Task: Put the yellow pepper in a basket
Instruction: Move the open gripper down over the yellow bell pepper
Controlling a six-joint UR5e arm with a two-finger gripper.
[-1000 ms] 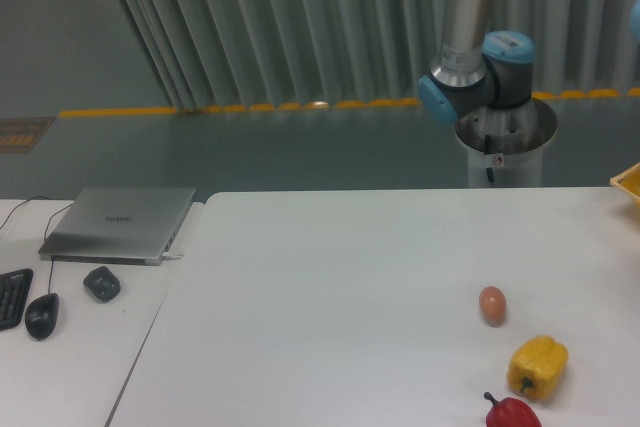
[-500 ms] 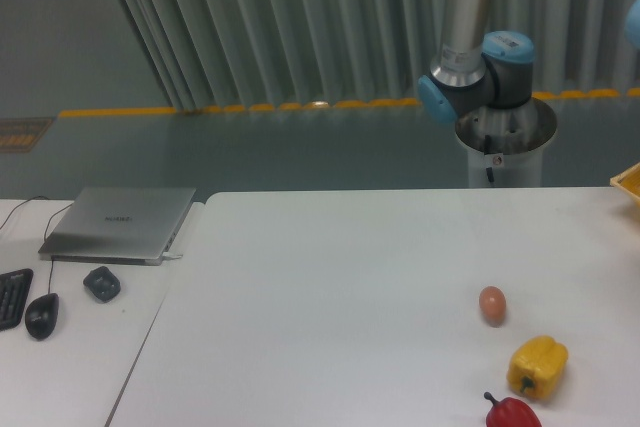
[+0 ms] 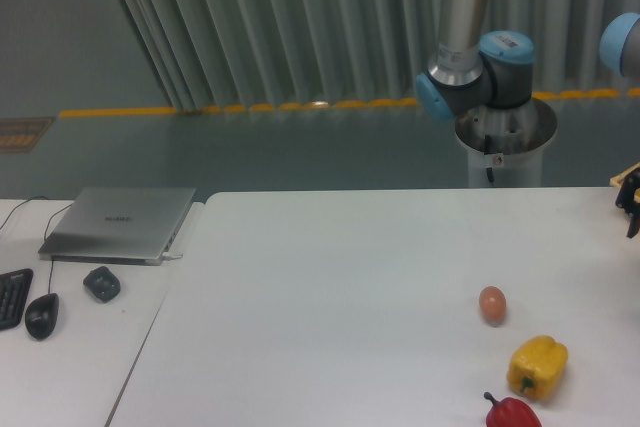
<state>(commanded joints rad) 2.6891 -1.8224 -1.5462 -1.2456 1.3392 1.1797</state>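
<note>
The yellow pepper [image 3: 538, 367] sits on the white table [image 3: 330, 287] near its front right, stem toward the front. At the right edge of the view a dark part of my gripper [image 3: 631, 206] just enters, well above and to the right of the pepper; most of it is cut off, so its fingers cannot be read. A sliver of a yellow basket [image 3: 619, 180] shows at the right edge, right beside the gripper.
A brownish egg [image 3: 492, 304] lies just behind the pepper and a red pepper [image 3: 512, 413] just in front of it. The arm's base [image 3: 505, 137] stands behind the table. A laptop [image 3: 122, 223], mouse [image 3: 41, 315] and keyboard [image 3: 12, 297] lie on the left desk.
The arm has swung: its blue joint at the upper right has come further into view, and the dark gripper now shows at the right edge over the basket corner. The vegetables have not moved.
</note>
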